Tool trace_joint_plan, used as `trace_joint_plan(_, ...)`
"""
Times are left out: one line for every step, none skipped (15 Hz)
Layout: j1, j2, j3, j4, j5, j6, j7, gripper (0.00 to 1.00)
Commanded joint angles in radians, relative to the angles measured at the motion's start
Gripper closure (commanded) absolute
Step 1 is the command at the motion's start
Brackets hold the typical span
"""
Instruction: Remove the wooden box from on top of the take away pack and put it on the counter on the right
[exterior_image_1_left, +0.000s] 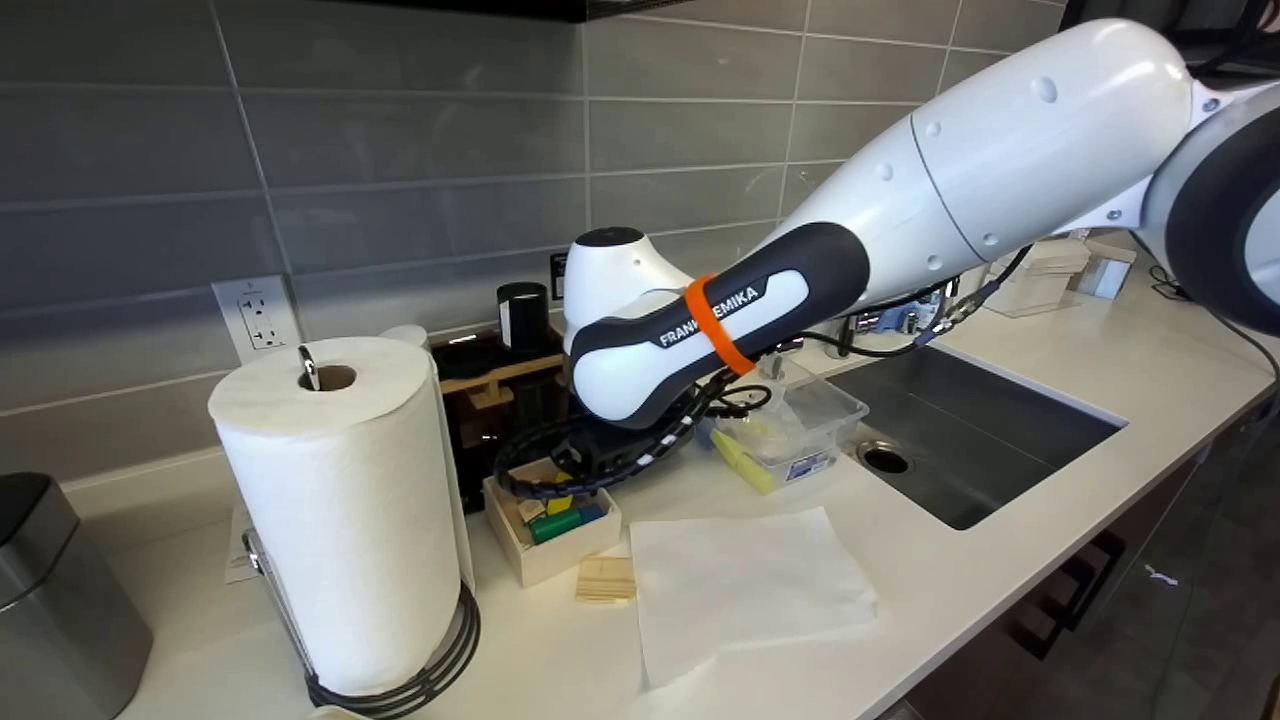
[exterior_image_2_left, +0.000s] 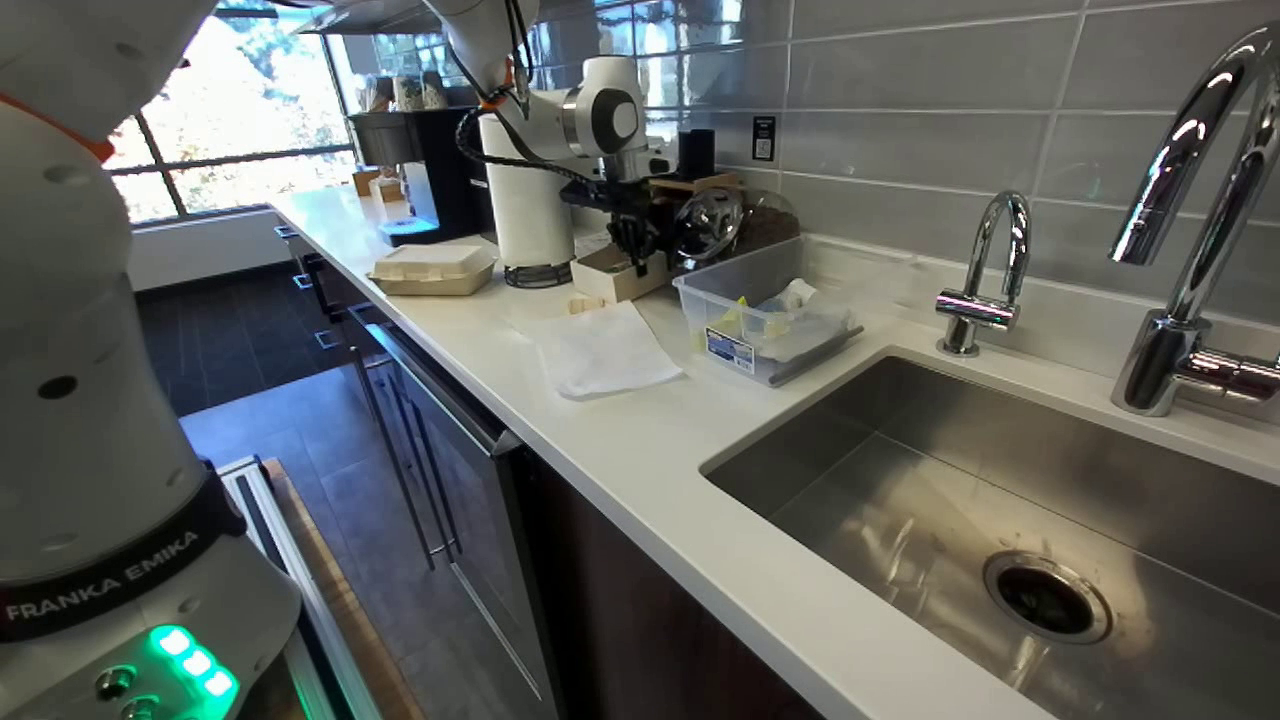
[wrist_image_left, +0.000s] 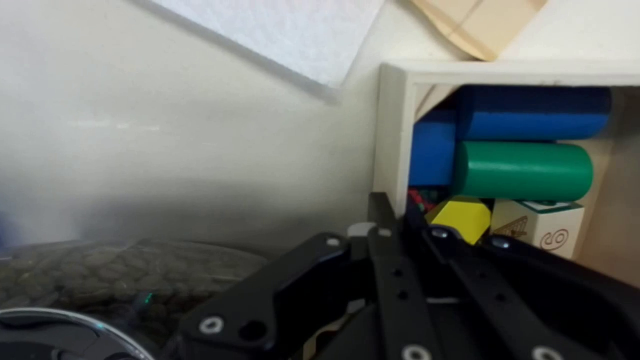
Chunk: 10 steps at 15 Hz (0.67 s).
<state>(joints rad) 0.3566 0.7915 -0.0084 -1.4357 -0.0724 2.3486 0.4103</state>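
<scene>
Free: tabletop (exterior_image_1_left: 690, 500) between wooden box (exterior_image_1_left: 570, 555) and clear tub (exterior_image_2_left: 730, 348); above flat paper (exterior_image_1_left: 745, 590) | Blocked: big paper roll (exterior_image_1_left: 345, 520) beside box; dark rack (exterior_image_1_left: 482, 425) behind; jar (exterior_image_2_left: 708, 225) near pincer (wrist_image_left: 398, 205)

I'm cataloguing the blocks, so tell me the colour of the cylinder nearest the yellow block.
Green: the cylinder shows best in the wrist view.
</scene>
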Motion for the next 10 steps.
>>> trace_joint_plan(0.004, 0.000, 0.002, 0.014, -0.006, -0.038, 0.009, 0.98)
trace_joint_plan(0.003, -0.001, 0.003, 0.013, -0.004, -0.043, 0.010, 0.98)
trace_joint_plan(0.002, -0.001, 0.005, 0.016, -0.001, -0.056, 0.010, 0.98)
trace_joint_plan(0.004, -0.002, 0.004, 0.017, -0.002, -0.074, 0.013, 0.98)
trace_joint_plan(0.004, 0.016, 0.012, 0.040, 0.006, -0.105, 0.013, 0.98)
trace_joint_plan(0.005, 0.021, 0.015, 0.049, 0.008, -0.150, 0.013, 0.98)
trace_joint_plan(0.007, 0.029, 0.018, 0.062, 0.003, -0.175, 0.010, 0.98)
trace_joint_plan(0.009, 0.037, 0.022, 0.076, 0.002, -0.195, 0.009, 0.98)
trace_joint_plan(0.009, 0.043, 0.027, 0.087, 0.004, -0.200, 0.008, 0.98)
trace_joint_plan(0.011, 0.047, 0.028, 0.098, 0.000, -0.203, 0.006, 0.98)
